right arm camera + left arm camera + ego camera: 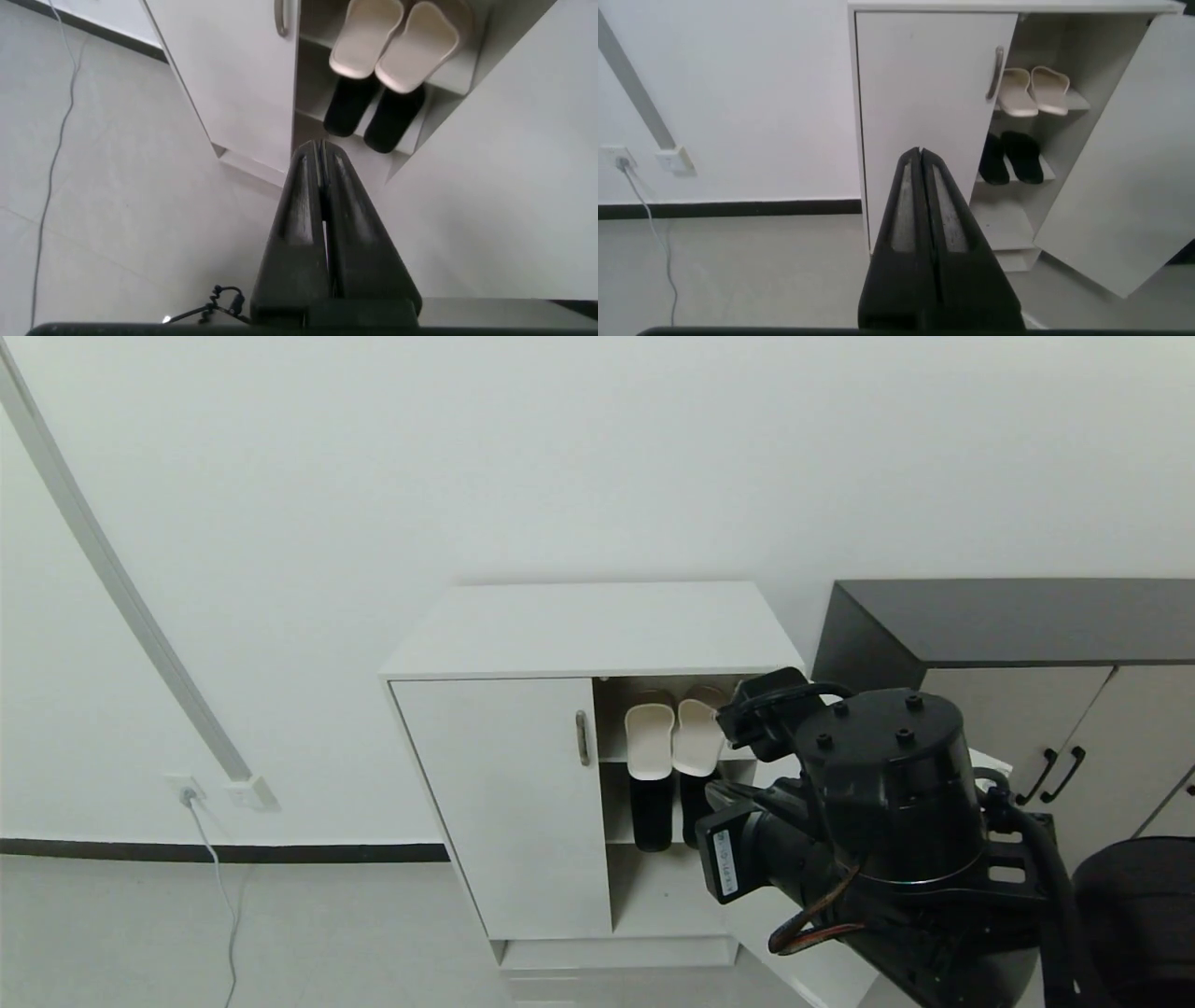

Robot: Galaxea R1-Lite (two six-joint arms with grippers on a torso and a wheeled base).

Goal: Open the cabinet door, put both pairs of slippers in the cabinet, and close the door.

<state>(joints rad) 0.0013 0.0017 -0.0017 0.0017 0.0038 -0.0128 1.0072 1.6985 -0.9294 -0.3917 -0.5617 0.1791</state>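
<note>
The white cabinet (579, 630) stands against the wall, its left door (504, 803) closed and its right door (1120, 168) swung open. A white pair of slippers (672, 737) lies on the upper shelf, heels outward. A black pair of slippers (667, 812) lies on the shelf below. My right arm (878, 793) hangs in front of the open right half and hides part of it. My right gripper (322, 147) is shut and empty, just short of the opening below the black pair (374, 110). My left gripper (920, 154) is shut and empty, facing the closed door from farther back.
A dark-topped sideboard (1008, 616) with grey doors and black handles stands right of the cabinet. A wall socket (187, 791) with a hanging cable and a slanted white conduit (121, 588) are at the left. Bare grey floor (280, 933) lies left of the cabinet.
</note>
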